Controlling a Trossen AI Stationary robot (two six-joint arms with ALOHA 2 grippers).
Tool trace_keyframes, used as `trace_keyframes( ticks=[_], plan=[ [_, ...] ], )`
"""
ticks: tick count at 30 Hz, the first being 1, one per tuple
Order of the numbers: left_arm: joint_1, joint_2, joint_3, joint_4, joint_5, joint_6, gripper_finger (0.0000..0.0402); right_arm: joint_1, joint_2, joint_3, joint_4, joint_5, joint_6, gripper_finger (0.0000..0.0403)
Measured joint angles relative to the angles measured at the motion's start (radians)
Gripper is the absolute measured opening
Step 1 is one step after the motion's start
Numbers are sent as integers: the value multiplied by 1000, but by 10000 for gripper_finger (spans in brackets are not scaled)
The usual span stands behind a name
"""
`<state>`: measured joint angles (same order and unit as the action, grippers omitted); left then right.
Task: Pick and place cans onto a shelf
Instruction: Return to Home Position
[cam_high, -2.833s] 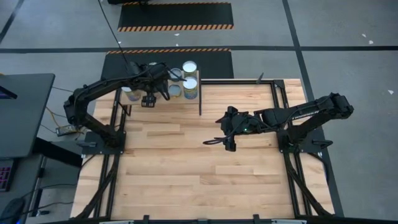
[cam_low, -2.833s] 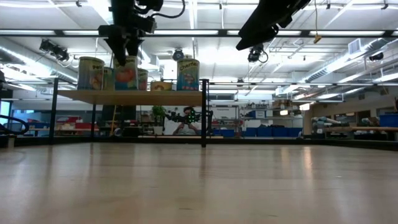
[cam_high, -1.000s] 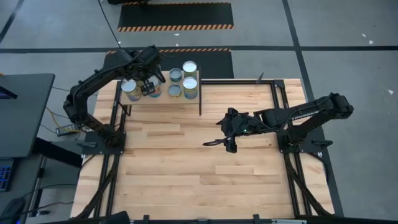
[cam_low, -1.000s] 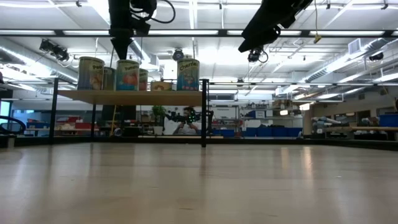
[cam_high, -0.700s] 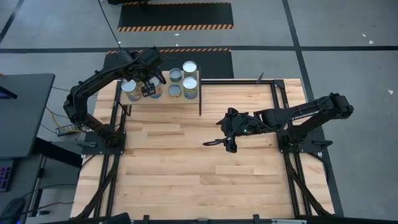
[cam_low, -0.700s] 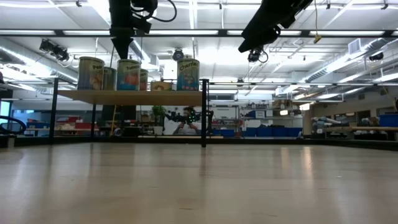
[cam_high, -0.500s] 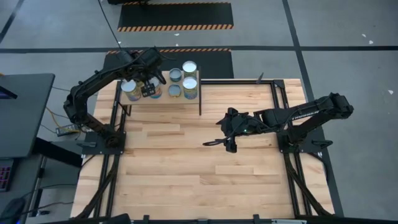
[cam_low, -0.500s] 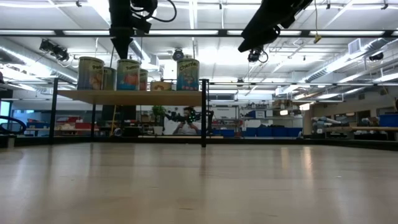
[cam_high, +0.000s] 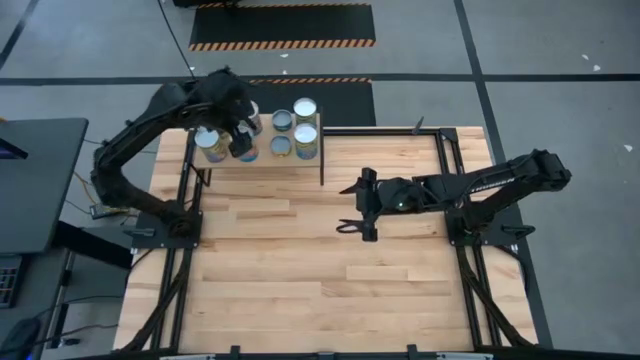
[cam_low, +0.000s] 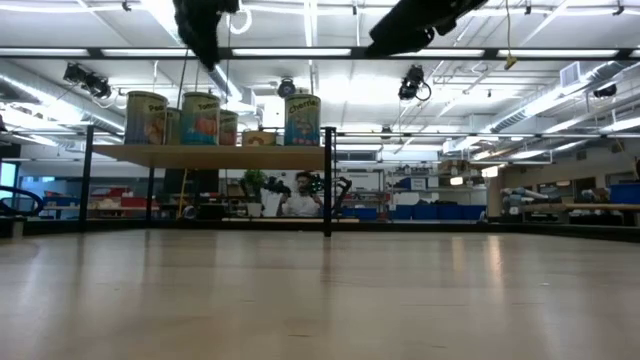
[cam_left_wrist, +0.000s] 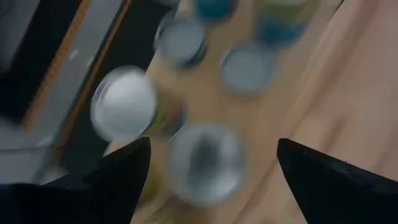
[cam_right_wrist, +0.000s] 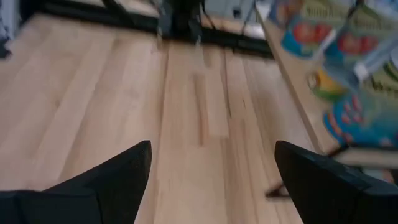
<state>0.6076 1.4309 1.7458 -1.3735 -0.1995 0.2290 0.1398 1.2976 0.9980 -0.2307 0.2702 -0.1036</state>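
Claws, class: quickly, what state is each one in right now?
Left claw: open, empty, over the cans.
Right claw: open, empty, over the table.

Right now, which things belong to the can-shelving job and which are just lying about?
Job: cans, standing on the shelf; left tool, open above them; right tool, open over the tabletop.
Lying about: dark desk; striped floor mats; person in the background.

Legible text: none | right arm (cam_high: 490, 182): white lettering along the upper link, too small to read | cans (cam_low: 302, 118) on the shelf (cam_low: 210, 155): printed labels with wording near the top, letters cannot be made out | floor mat (cam_high: 283, 25): orange-and-black hazard striping along its edge
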Motion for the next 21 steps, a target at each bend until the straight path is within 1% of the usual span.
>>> trace_keyframes(
  ticks=[3,5,8,10,14,17,19,21],
  plan=[
    [-15,-75,-47,140,112,-80,357,1,0,-63,140,-14,-43,348],
    [-42,-129,-98,252,185,-112,357,1,-1,-99,210,-44,-76,348],
    [-98,-211,-209,397,307,-115,357,-3,-15,-146,293,-116,-93,348],
    [-139,-269,-313,502,354,-116,357,-11,-36,-187,347,-160,-103,348],
    [-230,-393,-557,774,358,-171,357,-27,-97,-261,383,-169,-86,348],
    [-304,-465,-734,921,353,-184,357,-34,-157,-301,390,-167,-47,348],
    [-352,-503,-846,1008,330,-191,357,-37,-195,-330,392,-167,-21,348],
    [-397,-537,-948,1076,284,-213,357,-37,-228,-355,384,-162,-7,348]
  ],
)
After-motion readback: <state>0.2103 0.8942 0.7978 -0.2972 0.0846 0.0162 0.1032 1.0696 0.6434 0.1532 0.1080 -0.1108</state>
